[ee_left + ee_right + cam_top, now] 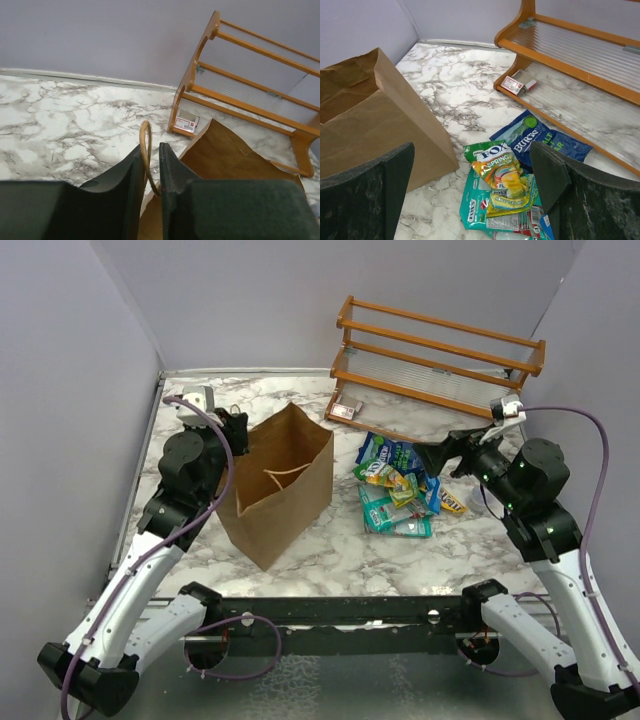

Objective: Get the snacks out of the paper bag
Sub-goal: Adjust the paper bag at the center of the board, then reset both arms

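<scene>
The brown paper bag (280, 485) stands upright and open-topped at the table's left-middle. My left gripper (237, 430) is at its far left rim. In the left wrist view the left gripper (150, 147) has its jaws almost together, with the bag's thin loop handle (145, 134) pinched between them above the bag (225, 150). The snacks (400, 485) lie in a loose pile on the marble to the right of the bag: a blue packet (535, 135), a yellow-green packet (507, 172) and a teal packet (477, 212). My right gripper (440, 455) hovers over the pile, wide open and empty (472, 146).
A wooden rack (440, 350) stands at the back right, with a small pale box with a red mark (346, 410) beside its left foot. Grey walls close in the table on the left, back and right. The bag (365, 115) sits close to the left of the pile.
</scene>
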Controlling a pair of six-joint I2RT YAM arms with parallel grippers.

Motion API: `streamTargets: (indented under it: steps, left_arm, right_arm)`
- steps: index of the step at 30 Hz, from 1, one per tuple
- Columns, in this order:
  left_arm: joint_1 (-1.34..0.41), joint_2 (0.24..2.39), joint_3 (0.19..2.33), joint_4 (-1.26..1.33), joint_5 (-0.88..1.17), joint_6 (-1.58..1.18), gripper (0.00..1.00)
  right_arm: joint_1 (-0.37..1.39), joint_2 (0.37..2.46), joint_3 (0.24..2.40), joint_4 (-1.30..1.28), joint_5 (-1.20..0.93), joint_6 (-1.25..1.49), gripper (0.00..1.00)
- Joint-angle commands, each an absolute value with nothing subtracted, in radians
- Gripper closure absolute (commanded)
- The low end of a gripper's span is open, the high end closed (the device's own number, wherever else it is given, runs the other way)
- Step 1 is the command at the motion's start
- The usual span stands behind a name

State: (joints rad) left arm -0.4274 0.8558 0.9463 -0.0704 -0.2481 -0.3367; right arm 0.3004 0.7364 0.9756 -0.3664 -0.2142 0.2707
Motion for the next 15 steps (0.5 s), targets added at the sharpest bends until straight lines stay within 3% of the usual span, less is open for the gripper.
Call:
streamTargets:
  steps: [1, 2, 4, 6, 7, 15]
  left_arm:
    - [-0.423, 0.828, 0.957, -0.106, -0.317, -0.359, 0.66]
    - [-0.423, 0.822, 0.966, -0.115, -0.329, -0.356, 0.57]
    - [-0.423, 0.809, 0.992, -0.134, -0.339, -0.341, 0.28]
    - [-0.424, 0.797, 1.03, -0.16, -0.344, -0.321, 0.05]
    - [-0.423, 0.79, 1.054, -0.173, -0.346, -0.308, 0.01]
    - [-0.424, 0.725, 1.247, -0.179, -0.387, -0.18, 0.01]
  right_arm:
    - [0.304, 0.744, 1.03, -0.398, -0.154, 0.231, 0.01]
    - [0.305, 0.747, 1.042, -0.406, -0.138, 0.222, 0.01]
    - [0.305, 0.749, 1.068, -0.423, -0.123, 0.196, 0.01]
    - [0.304, 0.747, 1.093, -0.434, -0.103, 0.169, 0.01]
    - [0.305, 0.744, 1.106, -0.441, -0.088, 0.154, 0.01]
    - [0.305, 0.706, 1.199, -0.458, 0.083, 0.104, 0.01]
